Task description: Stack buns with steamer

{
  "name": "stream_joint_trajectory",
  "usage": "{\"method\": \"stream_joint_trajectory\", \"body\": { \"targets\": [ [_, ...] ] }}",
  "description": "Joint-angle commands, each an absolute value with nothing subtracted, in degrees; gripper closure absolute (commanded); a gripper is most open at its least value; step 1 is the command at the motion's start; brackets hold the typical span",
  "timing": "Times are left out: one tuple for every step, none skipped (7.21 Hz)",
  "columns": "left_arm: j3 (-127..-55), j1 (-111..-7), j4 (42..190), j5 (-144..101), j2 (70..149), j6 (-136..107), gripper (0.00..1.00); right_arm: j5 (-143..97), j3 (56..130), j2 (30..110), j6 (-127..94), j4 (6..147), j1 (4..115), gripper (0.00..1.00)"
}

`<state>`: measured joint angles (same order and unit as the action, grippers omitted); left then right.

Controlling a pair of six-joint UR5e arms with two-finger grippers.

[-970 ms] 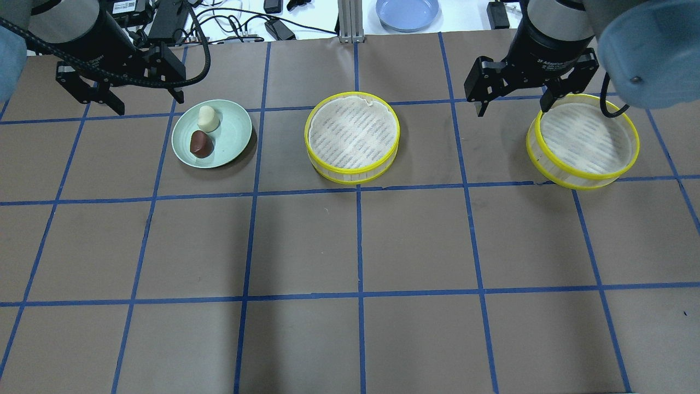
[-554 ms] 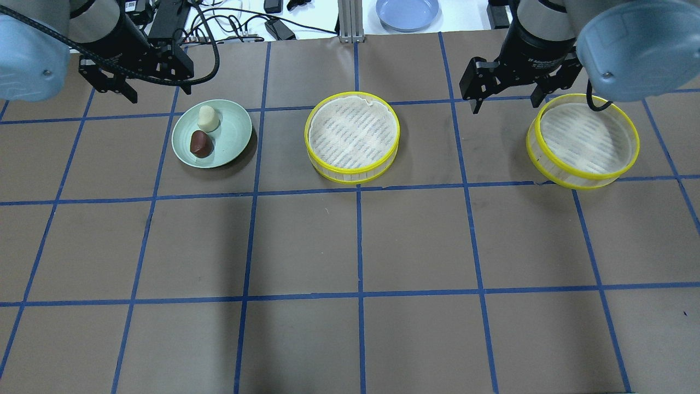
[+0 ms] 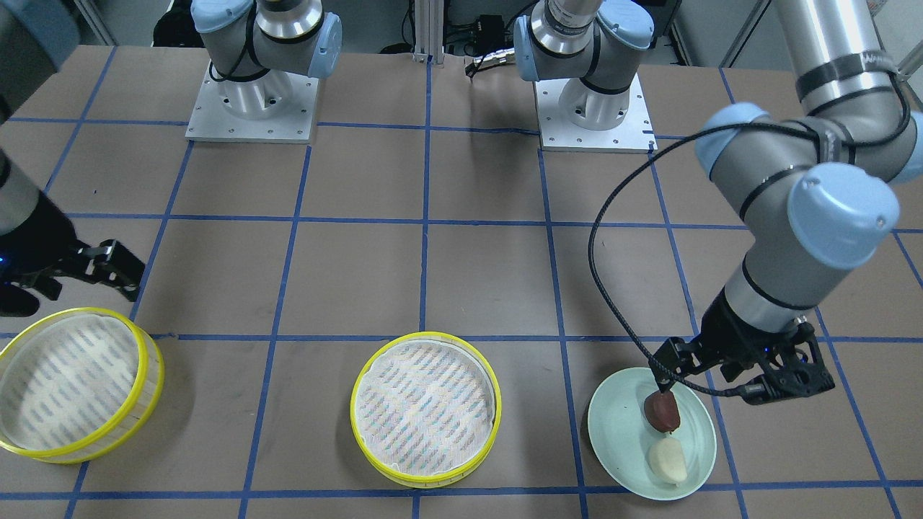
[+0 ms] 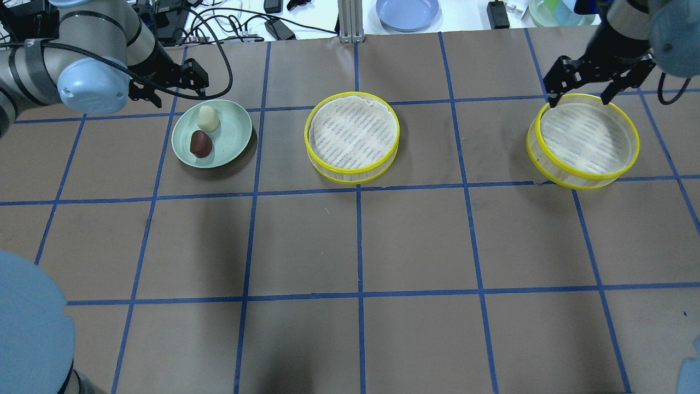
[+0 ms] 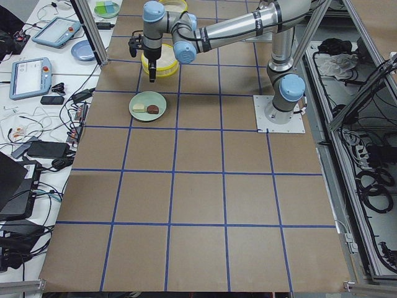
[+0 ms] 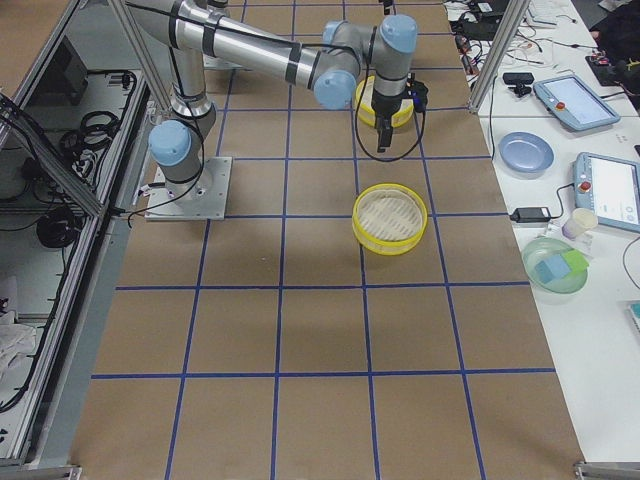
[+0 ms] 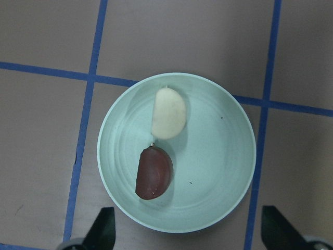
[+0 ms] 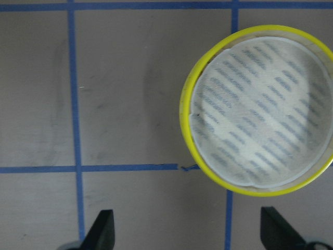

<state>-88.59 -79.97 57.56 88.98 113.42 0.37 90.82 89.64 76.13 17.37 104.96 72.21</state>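
A creamy white bun [image 4: 208, 118] and a dark reddish-brown bun [image 4: 200, 144] lie side by side on a pale green plate [image 4: 235, 137]. Both buns show in the left wrist view: the white bun [image 7: 169, 113] and the brown bun [image 7: 154, 173]. My left gripper [image 4: 176, 87] hangs open and empty over the plate's far edge. One empty yellow-rimmed steamer tray [image 4: 353, 137] stands mid-table. The other steamer tray [image 4: 582, 139] is at the right. My right gripper [image 4: 579, 93] is open and empty above that tray's far rim; the right wrist view has the tray [image 8: 260, 109] to its right.
A blue plate [image 4: 407, 12], cables and devices lie on the white bench beyond the table's far edge. The two arm bases [image 3: 252, 101] stand on the robot's side. The brown mat has a grid of blue tape.
My left gripper has moved right to the plate's far edge. My right gripper has shifted right, over the right tray's far rim. Both stay open; buns and trays have not moved.
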Motion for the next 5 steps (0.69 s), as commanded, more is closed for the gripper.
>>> {"method": "stream_joint_trajectory", "body": {
  "targets": [
    [-88.68, -79.28, 50.4, 88.51, 119.86, 0.53, 0.01, 90.79, 89.47, 68.94, 25.54, 111.41, 63.23, 0.0],
    [-88.68, -79.36, 47.75, 88.42, 122.67, 0.53, 0.02, 90.88, 89.47, 66.21, 28.19, 113.97, 60.76, 0.0],
    [-88.59, -79.28, 46.85, 88.33, 124.78, 0.53, 0.05, 91.05, 89.47, 63.05, 30.91, 118.43, 59.95, 0.0],
    [-88.59, -79.28, 45.28, 88.33, 126.11, 0.44, 0.06, 91.4, 89.47, 60.49, 31.2, 121.35, 59.25, 0.0],
    [-88.51, -79.28, 44.39, 86.85, 127.43, 0.53, 0.22, 91.15, 89.47, 59.77, 32.25, 121.9, 58.72, 0.06]
  ]
}}
